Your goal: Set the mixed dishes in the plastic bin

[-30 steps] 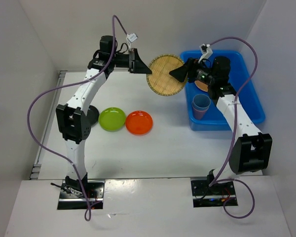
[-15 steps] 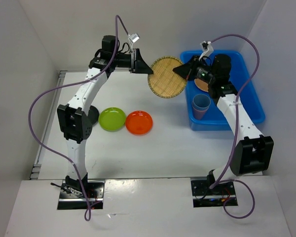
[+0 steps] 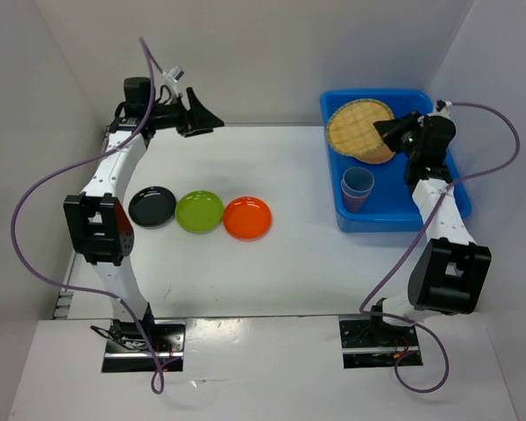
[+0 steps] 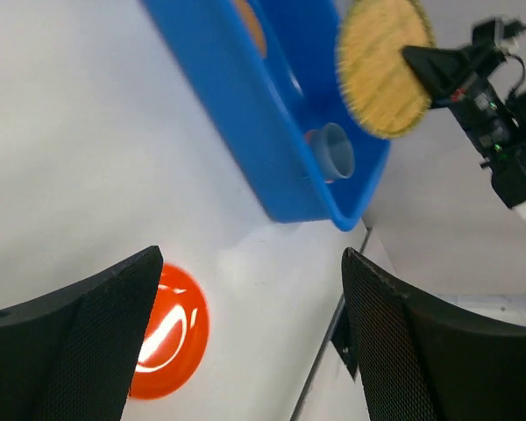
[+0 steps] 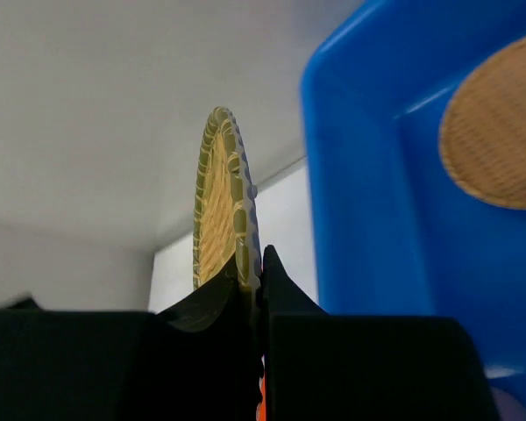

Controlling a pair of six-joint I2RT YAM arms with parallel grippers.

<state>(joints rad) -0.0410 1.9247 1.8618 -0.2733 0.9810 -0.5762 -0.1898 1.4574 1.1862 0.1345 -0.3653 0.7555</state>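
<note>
My right gripper (image 3: 391,132) is shut on the rim of a tan woven plate (image 3: 359,131), held tilted over the back of the blue plastic bin (image 3: 394,219). In the right wrist view the plate (image 5: 219,202) stands edge-on, pinched between the fingers. A second tan plate (image 5: 495,132) lies on the bin floor. A blue cup (image 3: 358,182) sits stacked in a pink cup inside the bin. On the table, black (image 3: 152,206), lime green (image 3: 199,211) and orange (image 3: 246,217) plates form a row. My left gripper (image 3: 202,116) is open and empty at the back left.
White walls close the table in at the back and both sides. The left wrist view looks across the table at the orange plate (image 4: 171,333), the bin (image 4: 272,132) and the right gripper (image 4: 438,61) with its plate.
The left gripper let go of the woven plate and drew back to the far left, uncovering the black plate. The right gripper shut on the plate and carried it right, over the bin.
</note>
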